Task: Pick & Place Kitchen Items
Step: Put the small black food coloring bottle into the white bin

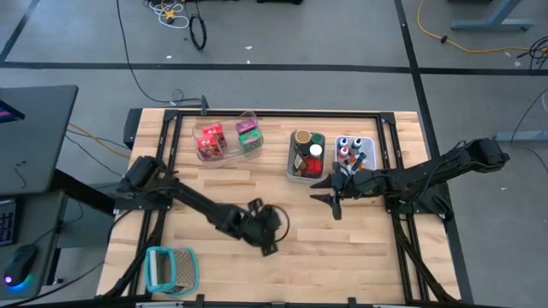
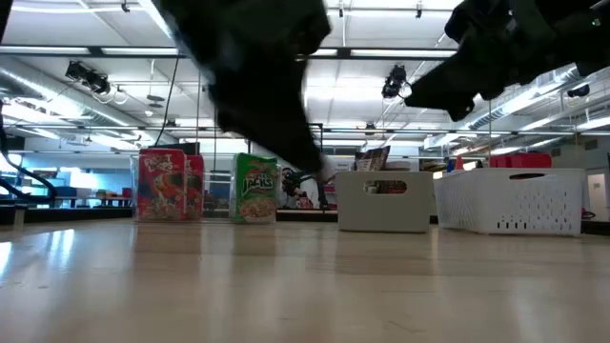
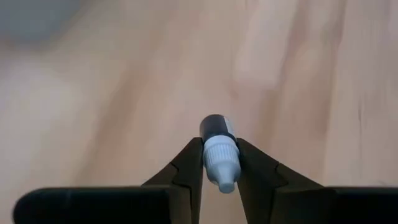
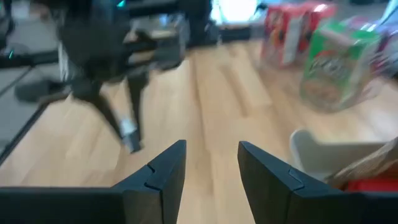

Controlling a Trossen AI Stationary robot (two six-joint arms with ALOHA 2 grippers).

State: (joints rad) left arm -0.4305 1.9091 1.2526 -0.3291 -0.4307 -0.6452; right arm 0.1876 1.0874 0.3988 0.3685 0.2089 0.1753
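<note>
My left gripper [image 3: 220, 163] is shut on a small bottle [image 3: 217, 129] with a dark body and a white cap, above the bare middle of the table [image 1: 257, 282]. The bottle does not show in the high view [image 1: 269, 245]. In the right wrist view the bottle [image 4: 129, 132] shows at its fingertips, clear of the wood. My right gripper [image 4: 211, 163] stands open with nothing between its fingers, in front of the grey bin [image 1: 295, 174]. Red packets [image 1: 210, 141] and green packets [image 1: 249, 135] stand in a clear bin. My left gripper pinches the bottle's white cap [image 3: 221, 154] between its two fingers. The bottle lies along the fingers, its cap tip toward the wrist and its dark body [image 3: 217, 127] sticking out past the fingertips. The fingers slant down, and the bottle is lifted clear of the table.
Three bins stand in a row at the far side: the clear bin [image 1: 229, 154], the grey bin with jars [image 1: 306, 147] and a white bin [image 1: 370, 145] with small bottles [image 1: 347, 150]. A teal-and-white ribbed holder [image 1: 169, 267] lies at the near left corner.
</note>
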